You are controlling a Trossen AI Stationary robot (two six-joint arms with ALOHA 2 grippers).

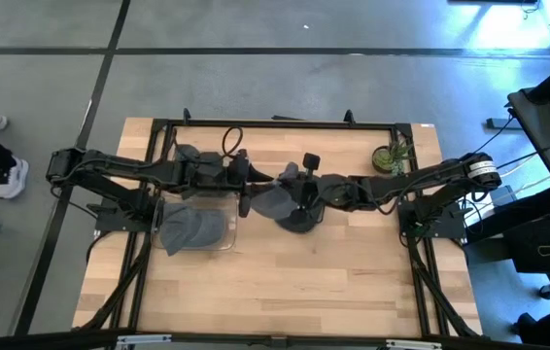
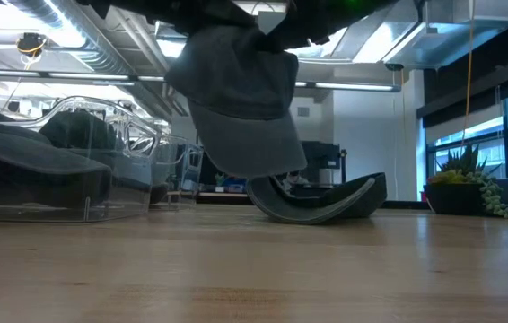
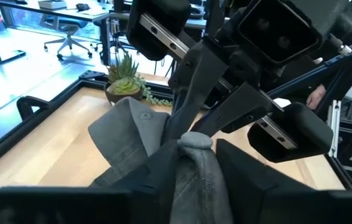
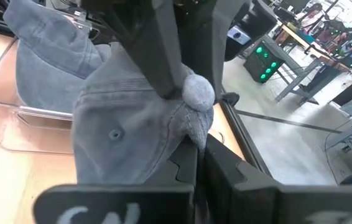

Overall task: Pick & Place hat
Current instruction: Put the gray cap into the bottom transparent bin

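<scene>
A grey denim cap (image 1: 271, 201) hangs in the air between my two grippers over the table's middle; in the low view the cap (image 2: 236, 99) is clear of the wood. My left gripper (image 1: 249, 189) comes from the left and my right gripper (image 1: 295, 191) from the right. The right is shut on a bunched bit of the cap; the left is still closing on the same bit. A second grey cap (image 2: 326, 201) lies on the table just right of the held one, curved brim upward. My left gripper is closing on a bunched fold of the cap's cloth (image 3: 194, 144) between its two fingers, coming level from the table's left. The crown with its top button (image 3: 145, 116) spreads away beyond the fingers. The cap is lifted clear and hangs below. My right gripper pinches the same bunch of cloth (image 4: 194, 127) between its fingers, coming level from the table's right, tip to tip with the left gripper's fingers (image 4: 163, 59). The crown and its button (image 4: 115, 134) hang to one side, off the table.
A clear tray (image 1: 224, 241) at the left holds another grey cap (image 1: 189, 229); in the low view the clear tray (image 2: 83, 202) stands left of the held cap. A potted plant (image 1: 390, 156) sits at the far right. Bare wood lies along the near edge.
</scene>
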